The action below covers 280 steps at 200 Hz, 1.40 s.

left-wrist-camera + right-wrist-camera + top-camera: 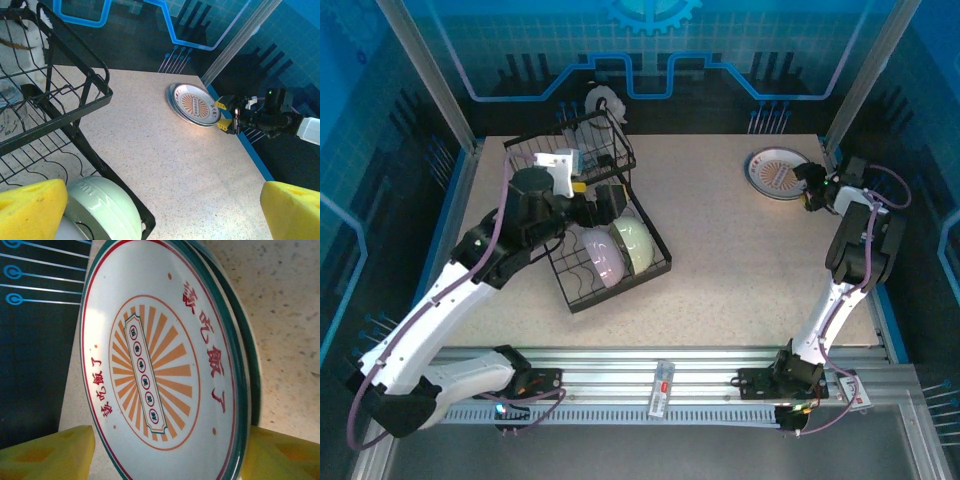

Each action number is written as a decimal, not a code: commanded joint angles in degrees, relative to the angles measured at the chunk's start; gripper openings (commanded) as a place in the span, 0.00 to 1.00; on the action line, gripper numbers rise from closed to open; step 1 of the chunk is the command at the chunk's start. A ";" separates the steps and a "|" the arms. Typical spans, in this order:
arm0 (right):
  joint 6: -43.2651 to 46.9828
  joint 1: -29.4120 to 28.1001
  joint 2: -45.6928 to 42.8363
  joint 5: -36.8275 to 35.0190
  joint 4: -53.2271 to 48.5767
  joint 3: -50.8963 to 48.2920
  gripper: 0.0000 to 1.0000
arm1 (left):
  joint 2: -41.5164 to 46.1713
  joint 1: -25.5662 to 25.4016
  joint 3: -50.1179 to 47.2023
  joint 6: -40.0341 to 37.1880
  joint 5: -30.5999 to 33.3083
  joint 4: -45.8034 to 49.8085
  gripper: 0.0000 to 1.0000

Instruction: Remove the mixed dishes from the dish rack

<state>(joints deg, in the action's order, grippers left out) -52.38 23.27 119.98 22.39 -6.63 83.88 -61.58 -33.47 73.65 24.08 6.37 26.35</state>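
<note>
Top external view is showing the white round plate (778, 172), with its orange sunburst and green rim, lying flat on the speckled beige desk (740, 280) in the upper right of the frame, well apart from the large black wire dish rack (620, 150) at the upper left. The right hand (810, 187) is hovering just beside the plate's right edge. In the right wrist view its yellow foam fingertips (45, 455) are standing spread in the bottom corners with the plate's near edge between them, pinching nothing. That hand is reading as released, and the plate (160, 355) is resting under its own weight. A second rim (252, 365) is peeking out beneath it, so it is probably sitting on another plate, stacked to keep the unloaded dishes together and clear of the rack. The left hand (600, 200) is reaching over the rack's lower tray with its jaws wide apart and empty. In the left wrist view its left fingertip (35, 205) is hanging just above the pale green ceramic bowl (105, 210). That bowl and the lavender bowl (602, 255) touching it are standing on edge, because the tray's wire slots are propping them up. Judging by this, the plate is looking delivered while the bowls are waiting, and the green one is looking like the likely next pick.
</note>
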 commanded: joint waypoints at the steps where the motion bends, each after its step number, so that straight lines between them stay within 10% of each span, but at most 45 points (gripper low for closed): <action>1: 1.29 -0.20 -0.82 -1.90 -7.30 1.07 0.74 | 1.64 0.35 -1.04 -0.37 0.31 -1.28 0.99; 101: 5.83 -3.01 2.62 -9.99 -27.58 14.42 0.84 | 2.15 0.47 -2.49 -1.56 -0.71 -1.21 0.99; 280: 7.44 -8.39 -10.61 -10.88 -19.32 1.84 0.97 | 6.68 0.51 -7.84 8.61 -2.69 14.11 0.99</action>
<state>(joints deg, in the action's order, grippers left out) -45.39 17.54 114.02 13.61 -28.21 86.78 -56.51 -33.47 67.18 28.12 5.43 35.38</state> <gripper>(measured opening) 0.968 0.992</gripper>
